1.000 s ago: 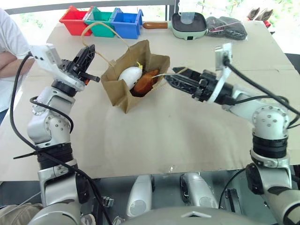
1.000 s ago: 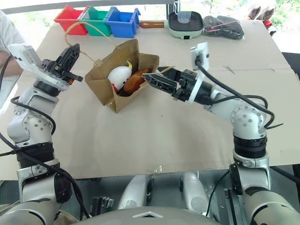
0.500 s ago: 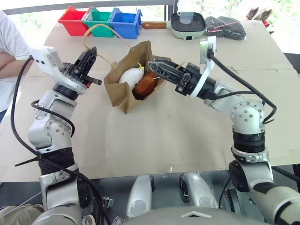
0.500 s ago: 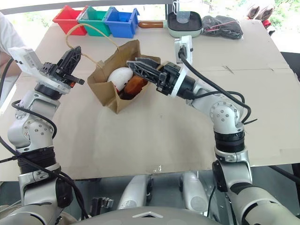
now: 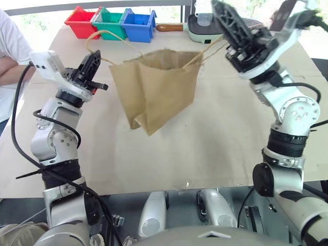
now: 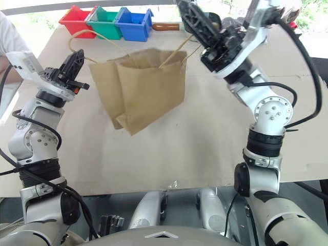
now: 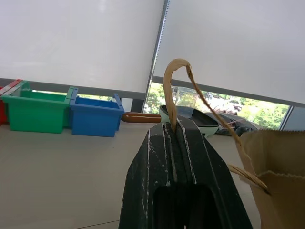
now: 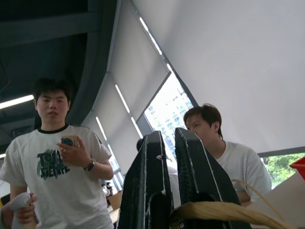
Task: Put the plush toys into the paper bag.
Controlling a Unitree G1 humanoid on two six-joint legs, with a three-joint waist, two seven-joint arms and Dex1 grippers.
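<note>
A person in a white shirt [image 5: 9,48] stands at the far left edge of the worktop [image 5: 205,143]. Next along, the left hand [image 5: 95,66] is raised above the worktop with its two black fingers pressed together on one tan loop handle [image 7: 177,90] of the paper bag [image 5: 159,89]; the left wrist view shows the twisted paper pinched at the fingertips. The brown paper bag hangs between the two hands, lifted off the worktop, its mouth up and its lower corner sagging to a point. The plush toys cannot be seen; the bag's walls hide whatever is inside. Behind the bag, at the far edge of the worktop, a red bin [image 5: 81,21], a green bin [image 5: 109,21] and a blue bin [image 5: 137,24] stand in a row, with a pale green pan [image 5: 205,31] beside them. To the right, the right hand [image 5: 225,18] is held high, its fingers closed on the bag's other handle [image 5: 212,48], which runs taut down to the bag's rim. The right wrist view shows two people [image 8: 55,167] in white shirts.
</note>
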